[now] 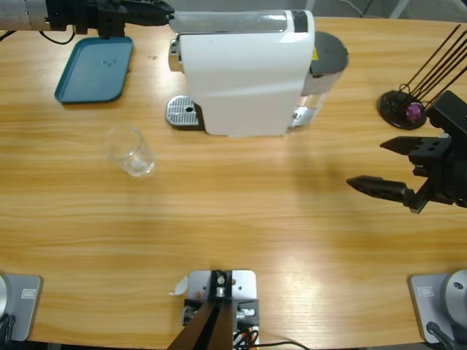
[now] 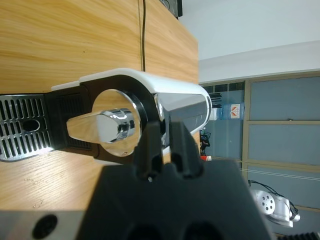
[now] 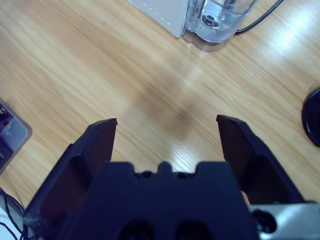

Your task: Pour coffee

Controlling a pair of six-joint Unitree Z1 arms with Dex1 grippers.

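On the table (image 1: 241, 219), left claw (image 1: 164, 13) nears coffee machine (image 1: 244, 73).

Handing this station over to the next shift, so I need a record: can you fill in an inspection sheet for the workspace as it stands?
Surface: wooden table, bare across the middle.
Job's things: white coffee machine standing at the far side, drip grille toward the left; clear glass standing apart from it, no liquid visible inside.
Clutter: teal tray far left; black stand with thin rods far right.
Grippers: left gripper shut, at the machine's chrome lever; right gripper open, holding nothing.
Cables: black cable behind the machine.
Surroundings: cabinets and a water bottle beyond the table.
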